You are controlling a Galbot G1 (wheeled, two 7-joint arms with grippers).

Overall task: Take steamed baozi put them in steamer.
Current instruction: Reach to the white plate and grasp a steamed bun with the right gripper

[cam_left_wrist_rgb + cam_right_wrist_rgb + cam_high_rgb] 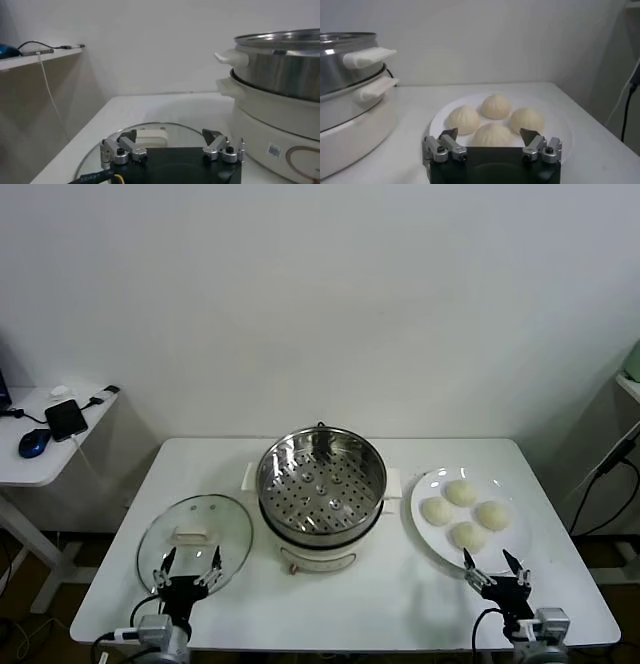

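Observation:
Several pale steamed baozi [468, 535] lie together on a white plate [428, 529] at the table's right; the nearest bun [492, 135] shows in the right wrist view. My right gripper [496, 568] is open at the front edge just short of the plate, with nothing between its fingers. The steamer [321, 480], a shiny steel pot with an empty perforated tray on a cream base, stands in the middle; its side [285, 85] fills part of the left wrist view. At the near edge of the glass lid [195, 534], my left gripper [188, 566] is open and empty.
The round glass lid with a white knob [150, 136] lies flat left of the steamer. A side table [40, 449] at the far left carries a mouse, a phone and cables. Bare tabletop [350, 604] runs along the front between the two grippers.

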